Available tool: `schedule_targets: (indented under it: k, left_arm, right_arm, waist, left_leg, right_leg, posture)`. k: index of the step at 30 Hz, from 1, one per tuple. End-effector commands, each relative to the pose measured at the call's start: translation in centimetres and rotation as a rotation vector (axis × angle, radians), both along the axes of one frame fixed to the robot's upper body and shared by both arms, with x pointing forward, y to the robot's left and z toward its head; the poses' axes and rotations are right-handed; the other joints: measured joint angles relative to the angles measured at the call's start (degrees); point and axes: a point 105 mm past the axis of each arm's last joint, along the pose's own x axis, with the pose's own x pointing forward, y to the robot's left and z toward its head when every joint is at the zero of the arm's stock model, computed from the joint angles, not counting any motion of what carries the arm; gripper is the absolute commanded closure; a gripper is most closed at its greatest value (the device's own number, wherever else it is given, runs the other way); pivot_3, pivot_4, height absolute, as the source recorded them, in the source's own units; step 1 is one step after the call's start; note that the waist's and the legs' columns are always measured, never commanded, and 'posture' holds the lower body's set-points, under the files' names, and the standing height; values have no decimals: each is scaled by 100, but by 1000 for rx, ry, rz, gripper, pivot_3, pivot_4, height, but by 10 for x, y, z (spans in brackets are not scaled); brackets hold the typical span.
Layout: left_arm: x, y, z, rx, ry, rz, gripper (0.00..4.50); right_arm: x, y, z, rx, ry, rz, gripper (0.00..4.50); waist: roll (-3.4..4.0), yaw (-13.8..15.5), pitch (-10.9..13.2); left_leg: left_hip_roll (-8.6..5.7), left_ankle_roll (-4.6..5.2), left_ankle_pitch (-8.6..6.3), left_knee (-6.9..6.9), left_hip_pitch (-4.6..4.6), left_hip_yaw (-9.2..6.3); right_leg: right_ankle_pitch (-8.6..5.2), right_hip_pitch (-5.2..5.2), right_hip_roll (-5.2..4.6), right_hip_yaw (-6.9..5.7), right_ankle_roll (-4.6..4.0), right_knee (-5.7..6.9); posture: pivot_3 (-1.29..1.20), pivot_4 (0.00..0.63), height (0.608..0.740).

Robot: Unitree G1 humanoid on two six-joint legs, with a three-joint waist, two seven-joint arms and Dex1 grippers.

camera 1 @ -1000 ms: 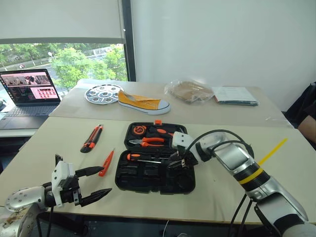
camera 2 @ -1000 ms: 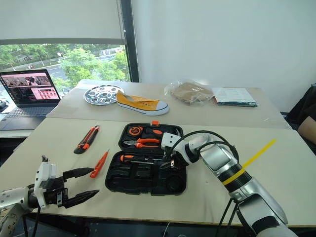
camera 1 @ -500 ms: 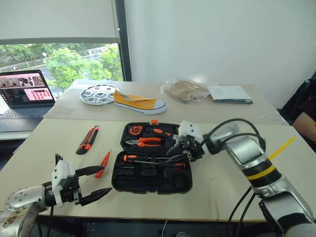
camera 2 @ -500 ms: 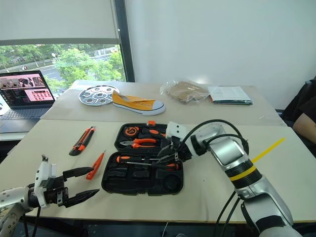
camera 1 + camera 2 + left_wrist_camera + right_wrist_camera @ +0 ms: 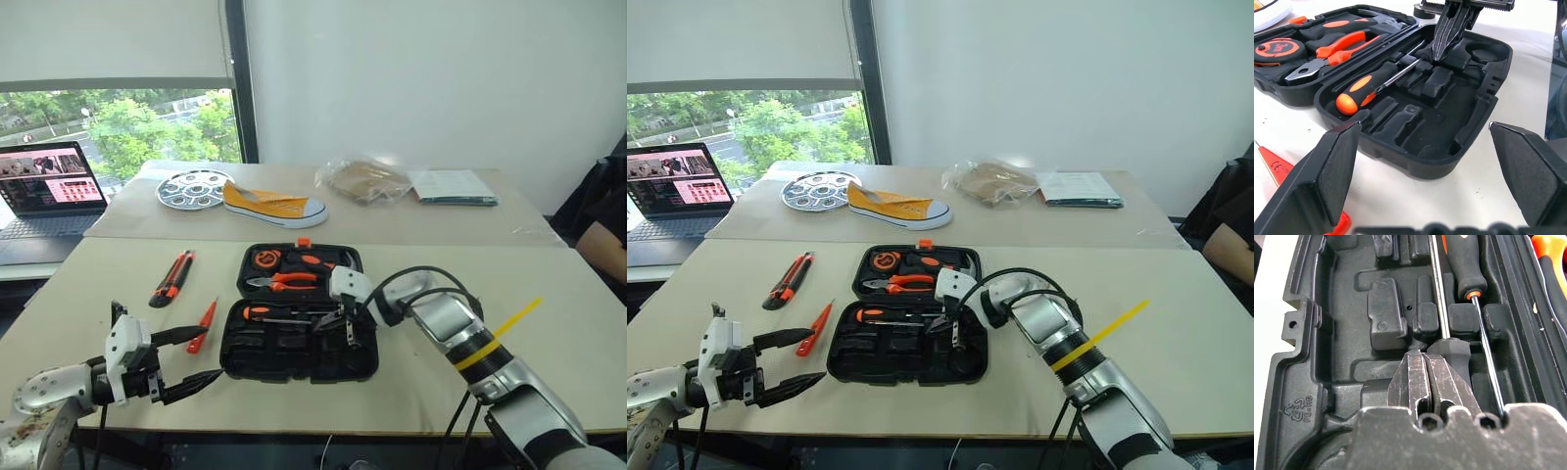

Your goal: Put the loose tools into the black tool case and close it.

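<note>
Screwdriver [image 5: 1467, 279] just beyond right hand [image 5: 1426, 377]

The room is lit brightly by daylight from the big glass window [image 5: 118, 127] in the upper left of the frame. The trees outside are seen a little washed out. Only soft, short shadows are thrown on the pale beige table [image 5: 98, 264]. The white wall is evenly lit. In the left wrist view, the two near black fingers [image 5: 1332, 171] are fairly sharp. The open black plastic tool case [image 5: 1327, 333] is shown dark but sharp.
</note>
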Motion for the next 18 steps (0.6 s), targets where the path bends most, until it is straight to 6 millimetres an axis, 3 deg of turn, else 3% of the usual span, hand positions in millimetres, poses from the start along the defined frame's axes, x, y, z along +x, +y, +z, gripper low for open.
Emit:
schedule_targets:
  k: [1, 5, 8, 12, 18]
  left_arm:
    - [-3, 1, 11, 5, -32, 21, 0]
    - [-4, 5, 13, 3, -33, 40, 0]
    - [-3, 7, 13, 0, -34, 47, 0]
    - [-1, 4, 11, -6, -31, 39, 0]
    - [1, 2, 11, -6, -33, 31, 0]
  right_arm:
    - [0, 0, 5, 20, 18, -14, 4470]
    - [-17, -3, 31, 99, 51, 77, 4470]
    - [-14, -8, 41, 122, 25, 60, 4470]
    - [3, -13, 38, 109, -25, -24, 4470]
    - [9, -11, 22, 64, -33, -43, 4470]
  waist:
    - [0, 0, 0]
    - [2, 32, 2]
    - [2, 41, 2]
    - [2, 24, 1]
    - [2, 26, 1]
  left_leg:
    - [2, -8, 5, -2, 7, 0]
    - [10, -25, 16, -17, 9, -6]
    - [12, -27, 17, -26, 2, -12]
    - [9, -22, 14, -25, -6, -8]
    - [9, -19, 13, -25, -23, -7]
  right_leg:
    - [5, 1, 0, 2, -8, 4]
    - [9, -4, 3, 9, -19, 6]
    - [8, -11, 6, 3, -25, 6]
    - [8, -12, 5, 1, -25, -1]
    - [7, -21, 6, -3, -23, -13]
  posture:
    - [0, 150, 740]
    - [0, 150, 740]
    - [0, 150, 740]
    - [0, 150, 740]
    - [0, 150, 740]
